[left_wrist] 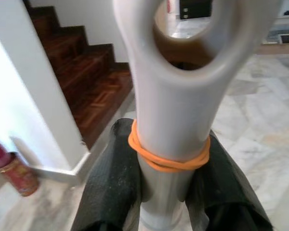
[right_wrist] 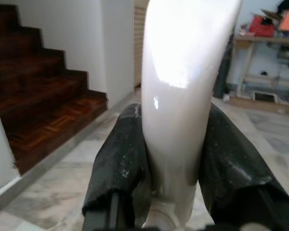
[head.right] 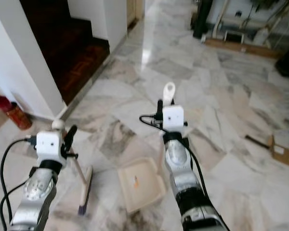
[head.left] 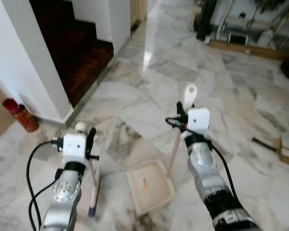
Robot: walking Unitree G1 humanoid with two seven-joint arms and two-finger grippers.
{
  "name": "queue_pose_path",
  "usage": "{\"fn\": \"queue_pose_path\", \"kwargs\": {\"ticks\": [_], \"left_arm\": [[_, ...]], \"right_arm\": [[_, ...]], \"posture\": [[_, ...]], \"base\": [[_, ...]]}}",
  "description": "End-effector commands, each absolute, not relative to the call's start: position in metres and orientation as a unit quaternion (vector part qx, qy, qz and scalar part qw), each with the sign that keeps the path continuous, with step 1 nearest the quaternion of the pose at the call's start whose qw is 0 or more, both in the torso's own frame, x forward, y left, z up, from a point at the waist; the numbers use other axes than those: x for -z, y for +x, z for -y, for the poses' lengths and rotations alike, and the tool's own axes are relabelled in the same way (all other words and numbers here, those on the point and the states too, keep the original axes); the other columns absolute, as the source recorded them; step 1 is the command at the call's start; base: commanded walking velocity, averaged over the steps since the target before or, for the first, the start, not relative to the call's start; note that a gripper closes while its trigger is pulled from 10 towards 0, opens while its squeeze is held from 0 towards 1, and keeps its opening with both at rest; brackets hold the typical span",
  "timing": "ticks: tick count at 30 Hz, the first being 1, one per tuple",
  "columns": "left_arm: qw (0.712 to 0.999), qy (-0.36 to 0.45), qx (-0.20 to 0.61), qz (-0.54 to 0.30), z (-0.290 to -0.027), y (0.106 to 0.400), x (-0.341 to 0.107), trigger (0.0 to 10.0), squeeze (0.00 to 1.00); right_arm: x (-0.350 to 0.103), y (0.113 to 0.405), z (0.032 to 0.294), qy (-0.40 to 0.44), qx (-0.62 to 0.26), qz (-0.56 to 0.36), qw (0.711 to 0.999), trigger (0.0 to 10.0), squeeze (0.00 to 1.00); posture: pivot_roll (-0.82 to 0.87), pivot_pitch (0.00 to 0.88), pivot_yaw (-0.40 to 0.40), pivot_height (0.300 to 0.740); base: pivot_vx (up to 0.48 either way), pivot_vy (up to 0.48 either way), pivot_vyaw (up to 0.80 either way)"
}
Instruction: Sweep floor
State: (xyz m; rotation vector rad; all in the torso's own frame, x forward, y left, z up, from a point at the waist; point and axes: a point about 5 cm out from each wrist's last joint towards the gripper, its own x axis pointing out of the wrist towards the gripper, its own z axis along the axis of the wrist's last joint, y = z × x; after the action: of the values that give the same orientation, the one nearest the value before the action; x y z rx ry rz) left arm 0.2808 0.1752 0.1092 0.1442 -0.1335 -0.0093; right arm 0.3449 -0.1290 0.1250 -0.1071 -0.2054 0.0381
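Left wrist view — tool (left_wrist: 169, 192) clamping broom handle (left_wrist: 171, 120)

A dark wooden staircase (head.left: 79, 53) climbs in the upper left of the frame, set between white walls (head.left: 24, 62). At the left edge, a red cylindrical container (head.left: 20, 114) stands at the foot of the wall. In the upper right, a low wooden plank (head.left: 245, 49) lies along the ground before a cluttered white shelf frame (head.left: 241, 24), with a dark upright object (head.left: 205, 19) just beside it. At the right edge sits a small cardboard piece (head.left: 285, 152), a thin dark stick (head.left: 264, 143) near it.
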Motion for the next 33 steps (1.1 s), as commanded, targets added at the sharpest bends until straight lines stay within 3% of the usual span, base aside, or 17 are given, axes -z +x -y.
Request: {"fn": "queue_pose_path", "kwargs": {"ticks": [1,7,22,29,33], "left_arm": [[0.993,0.076,0.008,0.094,-0.175,0.285,-0.12,10.0,0.0],[0.992,0.08,0.005,0.101,-0.18,0.297,-0.125,10.0,0.0],[0.988,0.096,-0.011,0.121,-0.203,0.321,-0.14,10.0,0.0],[0.986,0.104,-0.015,0.13,-0.211,0.317,-0.14,10.0,0.0],[0.986,0.108,-0.011,0.123,-0.212,0.305,-0.13,10.0,0.0]], "right_arm": [[-0.138,0.35,0.131,-0.061,-0.015,0.128,0.99,10.0,0.0],[-0.144,0.358,0.139,-0.062,0.0,0.131,0.989,10.0,0.0],[-0.15,0.362,0.16,-0.059,0.042,0.141,0.987,10.0,0.0],[-0.13,0.343,0.162,-0.047,0.057,0.129,0.989,10.0,0.0],[-0.108,0.315,0.168,-0.056,0.068,0.114,0.989,10.0,0.0]], "posture": [[0.07,0.066,-0.031,0.74],[0.09,0.0,-0.021,0.74],[0.1,0.0,0.012,0.74],[0.08,0.0,0.032,0.74],[0.04,0.0,0.057,0.74]], "base": [[0.368,0.0,0.0],[0.37,0.0,0.0],[0.372,0.0,0.0],[0.37,0.0,0.0],[0.37,0.0,0.0]]}}
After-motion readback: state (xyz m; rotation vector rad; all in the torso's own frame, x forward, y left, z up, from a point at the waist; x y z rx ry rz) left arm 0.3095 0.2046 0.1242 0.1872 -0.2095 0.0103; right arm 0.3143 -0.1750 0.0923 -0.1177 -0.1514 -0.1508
